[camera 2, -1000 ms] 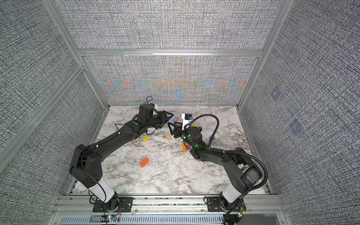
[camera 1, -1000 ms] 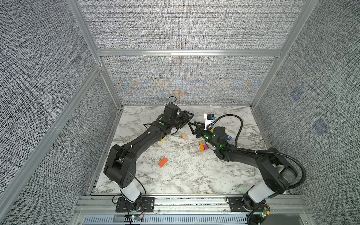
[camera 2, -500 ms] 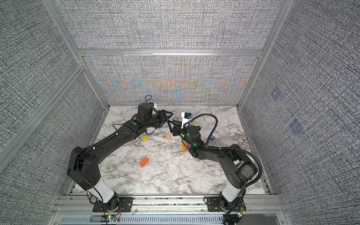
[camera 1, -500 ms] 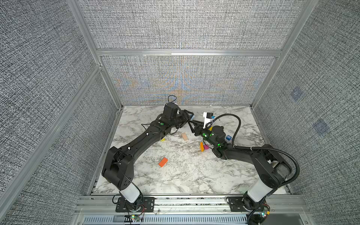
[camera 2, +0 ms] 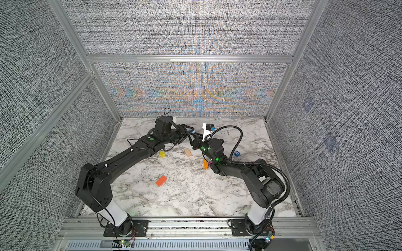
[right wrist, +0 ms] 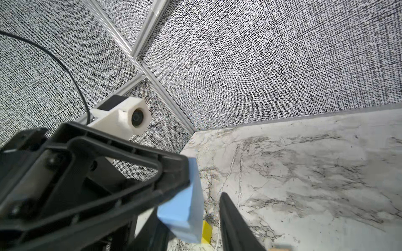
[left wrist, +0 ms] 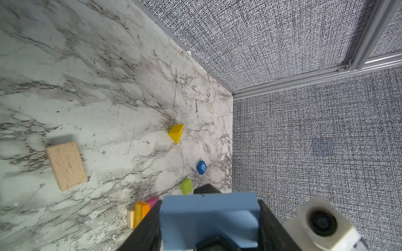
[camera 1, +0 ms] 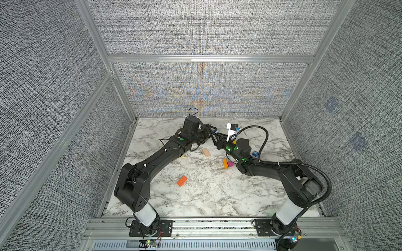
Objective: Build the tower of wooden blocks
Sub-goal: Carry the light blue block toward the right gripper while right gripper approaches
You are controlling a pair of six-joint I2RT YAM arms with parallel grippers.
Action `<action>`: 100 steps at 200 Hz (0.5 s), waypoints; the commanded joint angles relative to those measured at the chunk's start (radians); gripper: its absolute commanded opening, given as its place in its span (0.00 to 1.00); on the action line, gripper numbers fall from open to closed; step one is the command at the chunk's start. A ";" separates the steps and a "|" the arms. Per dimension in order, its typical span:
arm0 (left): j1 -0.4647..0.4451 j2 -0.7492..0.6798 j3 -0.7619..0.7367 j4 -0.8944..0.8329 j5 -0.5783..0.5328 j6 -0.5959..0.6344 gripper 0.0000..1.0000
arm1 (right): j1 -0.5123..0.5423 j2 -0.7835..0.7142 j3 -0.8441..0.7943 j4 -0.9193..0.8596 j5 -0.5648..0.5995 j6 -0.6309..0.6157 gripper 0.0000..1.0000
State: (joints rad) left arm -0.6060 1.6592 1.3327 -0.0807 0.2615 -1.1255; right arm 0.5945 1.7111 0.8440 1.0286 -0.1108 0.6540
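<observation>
Two arms meet nose to nose in mid-air over the back of the worktop (camera 1: 195,202). This reads as a hand-over of one light blue block (left wrist: 208,215).

Left jaws: clamped on two opposite sides of the block, which hangs well clear of the marble. It is held high, I judge, so the other arm can get around it.

Right jaws: partway open, straddling the same block from the opposite side. The right wrist view shows a clear gap between the block and one black finger (right wrist: 231,219), so there is no grip there yet.

Why pass it: the tower (camera 1: 227,164) is so far only an upright orange piece with magenta and bare wood pressed beside it. It stands just beside the right arm, which probably has the better reach.

Loose on the worktop, all apart from the tower:
- bare wood bar (camera 1: 206,152)
- orange bar (camera 1: 182,181)
- blue numbered cube (camera 1: 254,153)
- yellow cube (camera 2: 162,154)
- yellow wedge (left wrist: 176,133)
- lime green block (left wrist: 186,186)
</observation>
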 commanded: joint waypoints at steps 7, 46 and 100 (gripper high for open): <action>0.000 -0.003 0.000 0.028 -0.001 0.004 0.47 | -0.002 0.005 0.005 0.044 -0.007 0.012 0.34; 0.000 -0.012 -0.011 0.021 -0.011 0.010 0.47 | -0.002 0.000 0.000 0.029 -0.010 0.016 0.25; 0.000 -0.023 -0.012 0.018 -0.023 0.006 0.47 | -0.002 -0.017 -0.017 0.017 -0.008 0.024 0.20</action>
State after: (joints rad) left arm -0.6086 1.6493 1.3216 -0.0853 0.2535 -1.1305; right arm 0.5953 1.7023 0.8356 1.0256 -0.1375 0.6441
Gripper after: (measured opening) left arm 0.602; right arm 0.206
